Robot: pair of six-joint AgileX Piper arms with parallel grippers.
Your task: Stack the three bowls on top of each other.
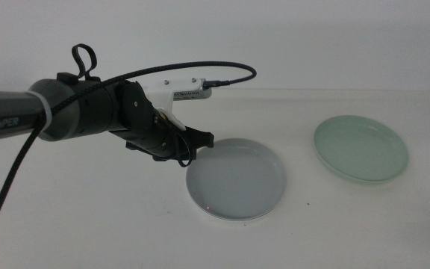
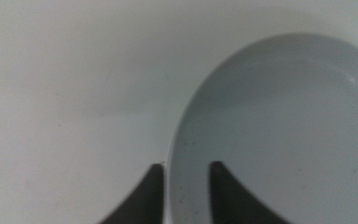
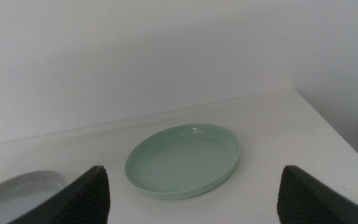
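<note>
Now: one grey-blue bowl (image 1: 236,179) | one mint bowl (image 1: 360,147) | left gripper (image 1: 192,146) straddles grey-blue rim

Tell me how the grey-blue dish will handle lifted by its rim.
The grey-blue shallow round plastic dish looks rigid, probably light. Its glossy surface may slip. Gripped where the left pincer straddles its rim, it would likely tilt. The right pincer waits facing the pale mint-green round plastic dish.

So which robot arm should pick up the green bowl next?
Probably the right. Its hand is open and faces the green bowl with nothing between. The left hand is busy: its fingers straddle the grey-blue bowl's rim, farther from the green one.
</note>
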